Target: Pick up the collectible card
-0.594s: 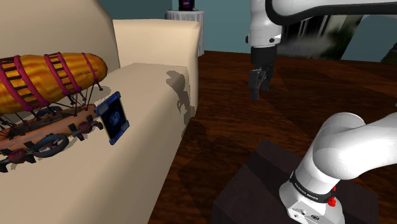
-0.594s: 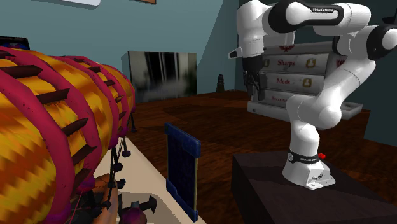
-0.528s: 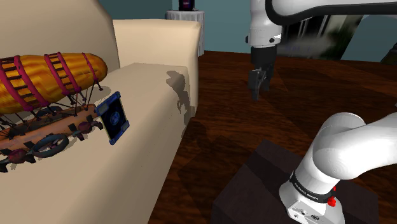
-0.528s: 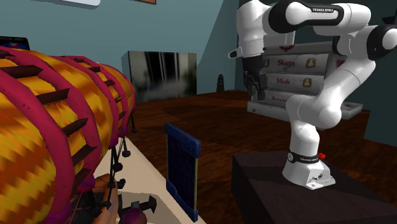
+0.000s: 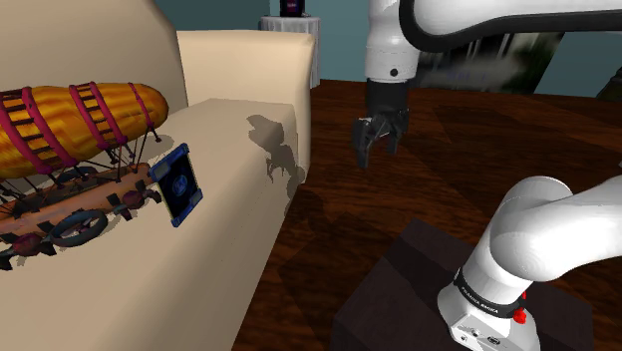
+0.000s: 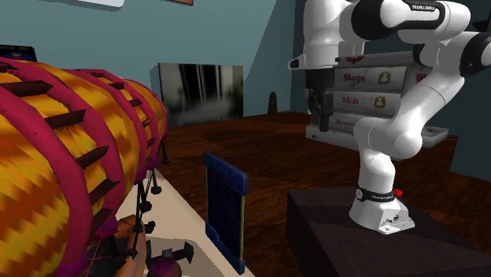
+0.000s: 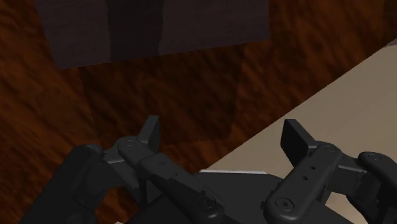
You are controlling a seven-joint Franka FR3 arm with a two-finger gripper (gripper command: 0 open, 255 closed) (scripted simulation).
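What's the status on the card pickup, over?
Black two-finger gripper, fingers open, empty, above dark wood floor off the beige sofa. Blue-framed rectangular card upright on the seat, untouched. Orange-and-magenta striped airship model close beside it.

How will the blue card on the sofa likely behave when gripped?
The collectible card looks thin and flat, so probably light and fairly stiff. It stands on edge beside the airship model, so a nudge would likely tip it onto the sofa.
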